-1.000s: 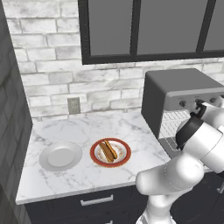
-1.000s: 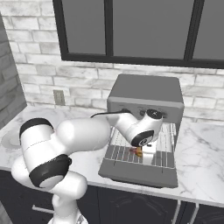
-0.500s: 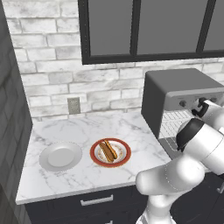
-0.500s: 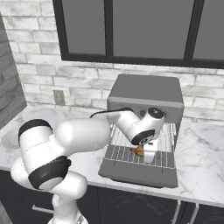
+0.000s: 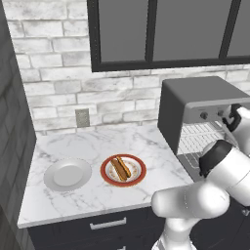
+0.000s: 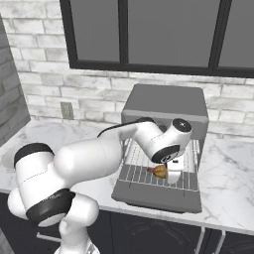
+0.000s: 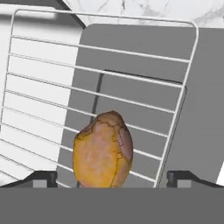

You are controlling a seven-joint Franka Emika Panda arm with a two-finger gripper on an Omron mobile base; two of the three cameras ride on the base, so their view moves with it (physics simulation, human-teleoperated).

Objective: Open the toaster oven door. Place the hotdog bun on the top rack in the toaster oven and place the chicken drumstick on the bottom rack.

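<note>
The toaster oven [image 6: 163, 99] [image 5: 195, 93] stands with its door [image 6: 158, 196] folded down flat. A wire rack [image 7: 131, 92] [image 6: 141, 173] is drawn out over the door; I cannot tell which level it is. The golden-brown chicken drumstick [image 7: 103, 151] [image 6: 159, 171] lies on this rack. My gripper [image 7: 113, 178] [image 6: 173, 173] hangs just above and beside the drumstick, open, with one fingertip [image 7: 41, 177] on either side and clear of the meat. The hotdog bun [image 5: 121, 168] rests on a red-rimmed plate [image 5: 139, 179] on the counter left of the oven.
An empty grey plate [image 5: 67, 174] sits left of the red one on the marble counter [image 5: 97, 146]. A wall outlet [image 5: 82, 117] is set in the brick wall behind. My arm reaches across the oven's front, and a dark window runs above.
The hand has drifted slightly up and to the right, away from the drumstick. The drumstick stays on the rack, and the jaws remain wide.
</note>
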